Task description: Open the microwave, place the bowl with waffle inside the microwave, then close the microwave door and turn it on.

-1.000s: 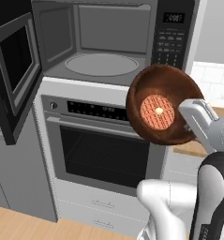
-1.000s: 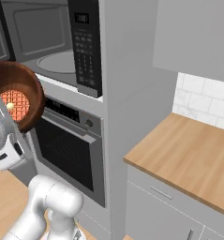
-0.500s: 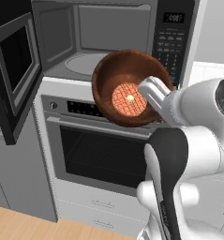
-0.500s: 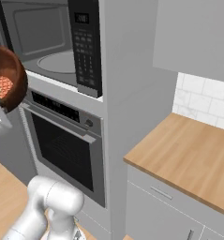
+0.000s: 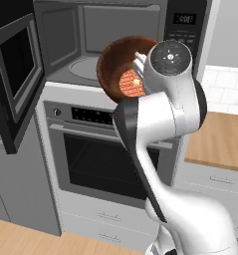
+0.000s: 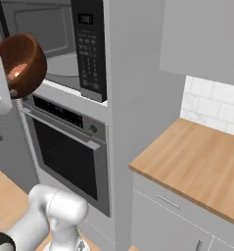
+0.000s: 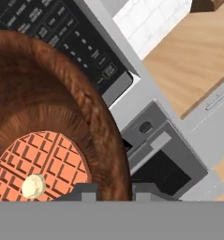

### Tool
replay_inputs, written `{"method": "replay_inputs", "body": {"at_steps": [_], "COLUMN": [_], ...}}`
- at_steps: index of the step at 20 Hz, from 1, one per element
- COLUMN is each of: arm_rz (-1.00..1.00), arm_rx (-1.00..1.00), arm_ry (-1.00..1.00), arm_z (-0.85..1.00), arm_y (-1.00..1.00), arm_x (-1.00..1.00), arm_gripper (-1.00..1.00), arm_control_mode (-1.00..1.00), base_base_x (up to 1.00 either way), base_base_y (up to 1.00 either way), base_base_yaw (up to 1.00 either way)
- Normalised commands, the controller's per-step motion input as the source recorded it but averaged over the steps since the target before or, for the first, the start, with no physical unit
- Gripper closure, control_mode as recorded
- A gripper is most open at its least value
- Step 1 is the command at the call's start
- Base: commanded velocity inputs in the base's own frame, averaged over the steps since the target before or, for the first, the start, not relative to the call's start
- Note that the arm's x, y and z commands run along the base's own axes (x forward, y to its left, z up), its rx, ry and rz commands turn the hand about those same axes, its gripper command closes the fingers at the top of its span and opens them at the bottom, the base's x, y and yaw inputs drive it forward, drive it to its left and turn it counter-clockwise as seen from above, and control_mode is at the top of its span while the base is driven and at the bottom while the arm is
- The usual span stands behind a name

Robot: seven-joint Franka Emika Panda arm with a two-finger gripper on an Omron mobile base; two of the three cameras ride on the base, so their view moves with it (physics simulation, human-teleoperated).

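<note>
Item, left of frame: microwave door (image 5: 16, 74), swung wide open, clear of the cavity.

Item, centre: microwave (image 5: 85, 47), cavity exposed, turntable bare.

Item, centre: bowl (image 5: 121, 69) with waffle (image 5: 132, 84), tilted, its mouth facing the camera, hanging just in front of the cavity mouth at upper centre of the left base view.

Item: my gripper (image 7: 109, 191), clamped on the bowl's rim, fingers either side of the wall.

Bearing: the cavity lies beyond the bowl, up and leftward.

Change: half a second back the bowl sat lower, over the oven's control strip; now it is level with the opening.

Reddish-brown bowl (image 7: 62, 93) holds an orange grid-patterned waffle (image 7: 43, 164).
</note>
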Motion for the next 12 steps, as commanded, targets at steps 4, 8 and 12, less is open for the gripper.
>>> {"method": "replay_inputs", "body": {"at_steps": [4, 8, 12], "arm_rz": [-0.34, -0.09, 0.0], "arm_rx": [0.03, 0.07, 0.12], "arm_ry": [-0.03, 0.0, 0.01], "arm_z": [0.03, 0.21, 0.19], "arm_y": [0.43, 0.28, 0.02], "arm_x": [0.59, 0.56, 0.79], "arm_gripper": [1.0, 1.0, 1.0], "arm_control_mode": [-1.0, -1.0, -1.0], "base_base_x": [0.0, 0.0, 0.0], "base_base_y": [0.0, 0.0, 0.0], "base_base_yaw": [0.0, 0.0, 0.0]}}
